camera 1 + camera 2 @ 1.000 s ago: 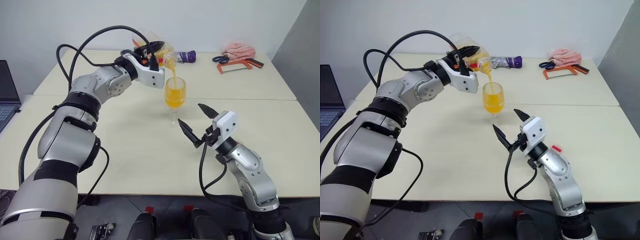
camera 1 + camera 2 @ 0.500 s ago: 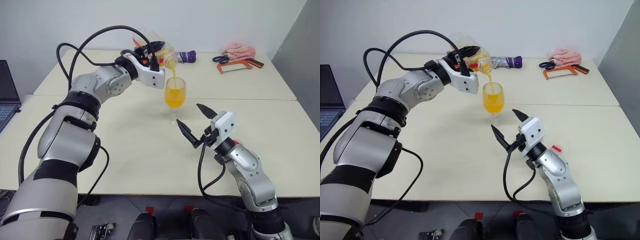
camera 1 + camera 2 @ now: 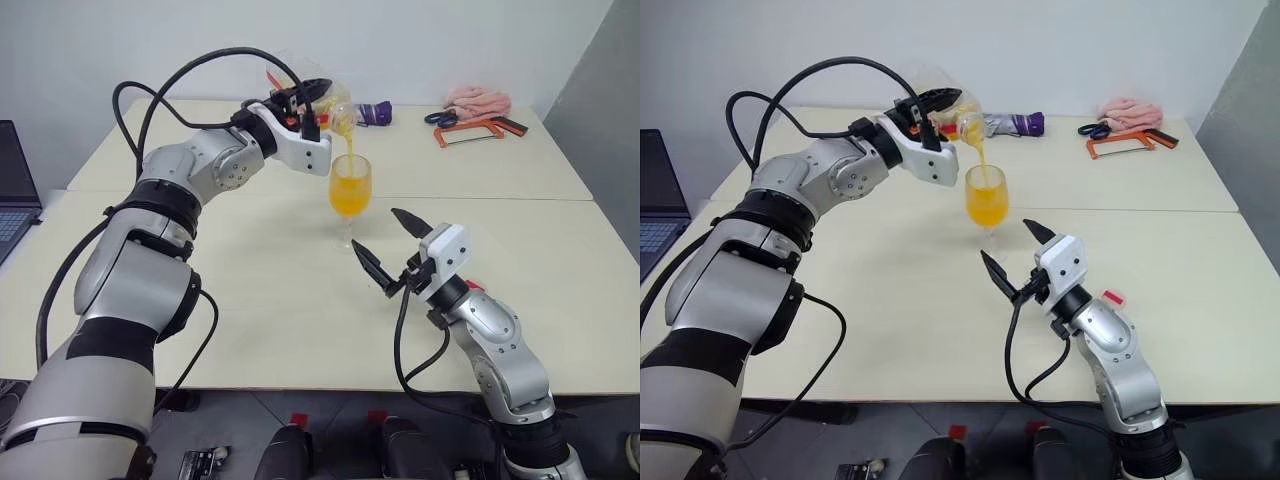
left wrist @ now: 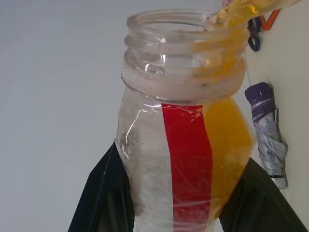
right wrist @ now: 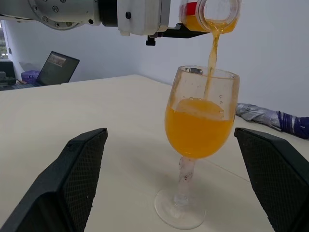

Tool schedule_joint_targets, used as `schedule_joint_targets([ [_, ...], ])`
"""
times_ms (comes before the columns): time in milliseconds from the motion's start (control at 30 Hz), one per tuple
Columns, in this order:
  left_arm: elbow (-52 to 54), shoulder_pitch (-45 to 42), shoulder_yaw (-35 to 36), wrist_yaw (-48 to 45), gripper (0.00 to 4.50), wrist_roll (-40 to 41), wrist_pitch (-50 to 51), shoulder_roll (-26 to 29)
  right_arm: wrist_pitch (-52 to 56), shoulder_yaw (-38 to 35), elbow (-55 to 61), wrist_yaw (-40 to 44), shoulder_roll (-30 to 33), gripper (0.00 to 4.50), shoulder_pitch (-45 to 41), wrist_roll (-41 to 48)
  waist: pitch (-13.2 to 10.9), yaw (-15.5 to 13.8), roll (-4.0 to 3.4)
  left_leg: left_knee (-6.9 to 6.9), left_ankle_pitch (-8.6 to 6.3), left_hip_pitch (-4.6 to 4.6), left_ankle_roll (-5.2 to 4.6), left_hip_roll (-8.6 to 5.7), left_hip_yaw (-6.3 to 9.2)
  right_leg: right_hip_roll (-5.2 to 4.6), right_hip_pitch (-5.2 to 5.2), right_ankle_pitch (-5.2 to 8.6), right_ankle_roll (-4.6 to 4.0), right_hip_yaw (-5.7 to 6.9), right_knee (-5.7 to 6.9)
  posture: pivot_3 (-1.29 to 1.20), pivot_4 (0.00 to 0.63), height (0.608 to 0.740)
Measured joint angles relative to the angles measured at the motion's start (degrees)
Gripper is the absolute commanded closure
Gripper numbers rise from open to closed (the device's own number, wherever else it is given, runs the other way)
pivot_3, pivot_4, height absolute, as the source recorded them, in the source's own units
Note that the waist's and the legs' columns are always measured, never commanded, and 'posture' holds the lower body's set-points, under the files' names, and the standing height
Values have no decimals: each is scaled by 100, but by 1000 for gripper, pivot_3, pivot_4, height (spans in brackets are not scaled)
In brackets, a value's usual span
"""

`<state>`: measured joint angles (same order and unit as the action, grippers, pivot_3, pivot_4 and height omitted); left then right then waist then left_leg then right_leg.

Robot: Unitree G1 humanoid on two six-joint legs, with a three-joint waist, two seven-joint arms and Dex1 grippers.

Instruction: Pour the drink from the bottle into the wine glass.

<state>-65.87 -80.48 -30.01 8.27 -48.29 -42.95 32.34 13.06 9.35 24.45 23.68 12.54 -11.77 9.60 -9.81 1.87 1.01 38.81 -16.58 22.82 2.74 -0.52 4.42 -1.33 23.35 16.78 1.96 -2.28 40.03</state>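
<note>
The drink [image 5: 198,128] fills well over half of the wine glass [image 5: 193,145], and a thin stream runs from the mouth of the bottle [image 4: 186,145] into the bowl. The pour is well advanced; only a little liquid shows in the tilted bottle, so what is left is to finish, right the bottle and set it down. The glass stands upright on the bench [image 3: 250,270], near the middle. The left gripper [image 3: 310,100] has its fingers closed on the bottle, held tipped just above the rim. The right gripper [image 3: 390,250] waits near the foot of the glass, fingers spread wide, touching nothing. Behind the glass lie a folded umbrella [image 3: 378,113], a pink cloth [image 3: 478,100], scissors [image 3: 440,118] and an orange-framed saw [image 3: 480,128]; a laptop [image 3: 15,180] sits at the left, before a plain pale wall.
</note>
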Motion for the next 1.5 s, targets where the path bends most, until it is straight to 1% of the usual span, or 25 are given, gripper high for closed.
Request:
schedule_joint_targets([
  [567,-1,-5,-1,46,2808,-17,-2,1,0,75,-12,-1,-6,0,0,-2,0,0,0,1,0,0,0,0,0,0,0,0,0,0,0,0,150,740],
  [733,-32,-4,72,-174,2808,230,3,-22,0,75,-13,-3,-6,0,0,-2,0,0,0,1,1,0,1,0,0,0,0,0,0,0,1,0,150,740],
  [900,-30,51,315,-606,2808,731,2,-129,0,75,-13,-4,-6,0,0,-2,0,3,0,2,1,-1,2,1,0,0,0,0,0,0,1,0,150,740],
  [1067,-21,333,650,-1299,2808,1380,22,-309,-1,75,-18,0,-5,0,-2,-1,1,7,0,3,1,-1,2,1,1,0,0,0,0,-1,3,0,150,740],
  [1233,104,734,1254,-2213,2809,2349,331,-554,-1,76,-84,45,14,0,-88,7,1,17,0,5,2,-1,3,2,3,0,0,0,0,1,5,0,150,740],
  [1300,239,863,1516,-2526,2809,2753,594,-617,8,80,-89,140,43,0,-155,36,1,26,0,6,2,-1,3,3,9,0,0,0,0,-1,6,0,150,740],
  [1367,529,1118,2014,-2863,2810,3374,1121,-667,133,116,-95,373,167,0,-372,132,2,58,-1,9,2,-4,3,2,13,-1,0,0,0,-5,11,0,150,740],
  [1500,1169,1765,2732,-3226,2811,4243,2259,-618,571,165,-78,836,499,0,-688,433,3,145,0,10,1,-8,2,6,22,1,0,0,-1,0,23,0,150,740],
])
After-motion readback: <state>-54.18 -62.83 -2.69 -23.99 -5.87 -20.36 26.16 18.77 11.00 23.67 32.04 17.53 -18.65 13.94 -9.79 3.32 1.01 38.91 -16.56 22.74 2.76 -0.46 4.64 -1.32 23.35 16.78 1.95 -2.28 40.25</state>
